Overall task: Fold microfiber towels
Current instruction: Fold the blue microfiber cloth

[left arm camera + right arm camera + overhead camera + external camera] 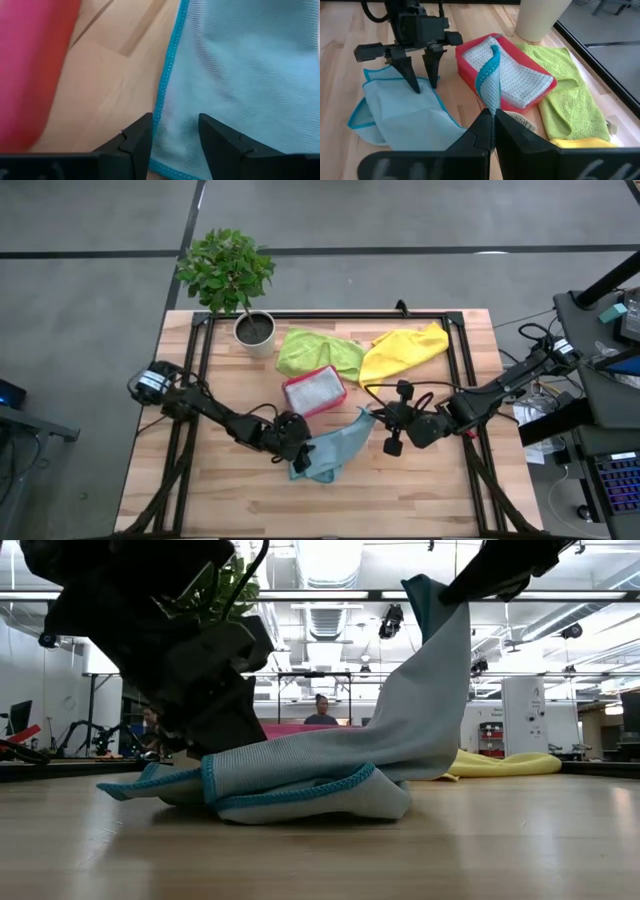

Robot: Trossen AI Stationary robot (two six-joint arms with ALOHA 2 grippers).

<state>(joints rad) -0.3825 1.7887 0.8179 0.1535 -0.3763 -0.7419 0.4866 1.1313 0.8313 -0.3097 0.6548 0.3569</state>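
High view shows the soft teal-blue microfiber towel still crumpled on the wooden table, its corner pinched up by the right pincer while the left pincer stands spread over it, so folding has barely begun.

You have a light teal-blue towel with a brighter turquoise stitched edge, a lime green towel, and a yellow towel. The tray is pink-red, holding a pale grey towel with a waffle texture. The table is light wood with black framing; both arms are black.
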